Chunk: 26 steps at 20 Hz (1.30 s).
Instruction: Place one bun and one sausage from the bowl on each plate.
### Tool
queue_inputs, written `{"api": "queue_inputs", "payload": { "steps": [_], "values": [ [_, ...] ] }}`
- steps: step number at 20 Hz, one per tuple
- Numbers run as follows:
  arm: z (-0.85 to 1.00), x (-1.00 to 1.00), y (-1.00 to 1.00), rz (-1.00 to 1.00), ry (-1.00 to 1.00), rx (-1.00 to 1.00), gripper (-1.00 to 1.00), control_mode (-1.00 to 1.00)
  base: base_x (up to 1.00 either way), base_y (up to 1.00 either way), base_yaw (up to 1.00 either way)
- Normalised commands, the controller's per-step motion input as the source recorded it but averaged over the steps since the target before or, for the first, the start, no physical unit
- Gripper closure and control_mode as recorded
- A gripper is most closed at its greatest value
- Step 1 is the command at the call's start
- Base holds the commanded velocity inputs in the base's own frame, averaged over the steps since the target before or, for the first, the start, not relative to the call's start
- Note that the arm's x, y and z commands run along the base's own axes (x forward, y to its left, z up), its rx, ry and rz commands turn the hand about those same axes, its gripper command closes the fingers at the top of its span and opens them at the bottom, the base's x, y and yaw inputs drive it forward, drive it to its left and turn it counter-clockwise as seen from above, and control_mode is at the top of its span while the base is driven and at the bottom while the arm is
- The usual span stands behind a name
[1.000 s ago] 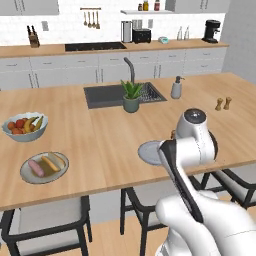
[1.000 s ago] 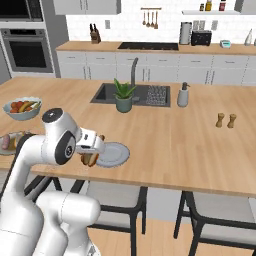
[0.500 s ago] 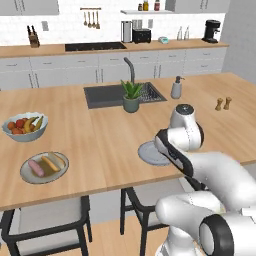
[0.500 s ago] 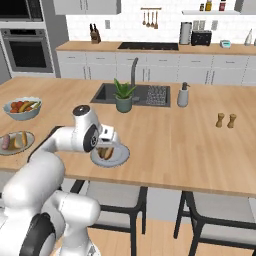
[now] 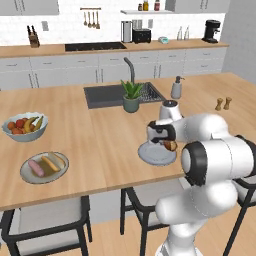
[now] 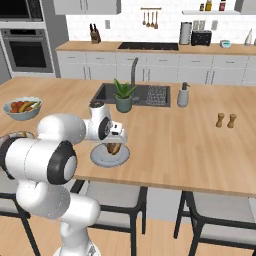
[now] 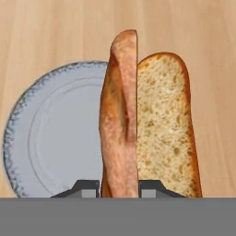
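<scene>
Orange-brown bun (image 5: pixel 171 145) held in tool (image 5: pixel 167 146) just above near plate (image 5: pixel 157 154); far plate (image 5: pixel 44 167) on bench (image 5: pixel 100 145) already bears bun and sausage.

Right base view: same bun (image 6: pixel 113 148) in tool (image 6: pixel 113 148), low over plate (image 6: pixel 110 156).

Hand view: tool (image 7: pixel 119 186) narrowed onto bun (image 7: pixel 147 124), fingers gripping its lower end; plate (image 7: pixel 60 133) beneath and to one side. Risk, judged: bun overhangs plate rim, so early release could drop it partly onto bench.
</scene>
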Motion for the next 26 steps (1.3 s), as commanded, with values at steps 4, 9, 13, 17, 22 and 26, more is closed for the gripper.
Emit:
{"api": "queue_inputs", "payload": {
  "steps": [4,9,13,17,22,26],
  "values": [
    [-0.42,0.32,-0.19,0.0,0.01,0.0,1.0,-1.0,0.0,0.0,0.0],
    [-0.42,-0.25,-0.15,0.0,0.0,0.0,1.0,-1.0,0.0,0.0,0.0],
    [-0.16,-0.48,-0.03,0.0,-0.03,0.0,1.0,-1.0,0.0,0.0,0.0],
    [-0.03,0.03,0.0,0.0,0.0,0.0,1.0,-1.0,0.0,0.0,0.0],
    [0.0,0.47,0.0,0.0,0.0,0.0,1.0,-1.0,0.0,0.0,0.0],
    [-0.02,0.26,0.0,0.0,0.01,0.0,1.0,-1.0,0.0,0.0,0.0]
  ]
}}
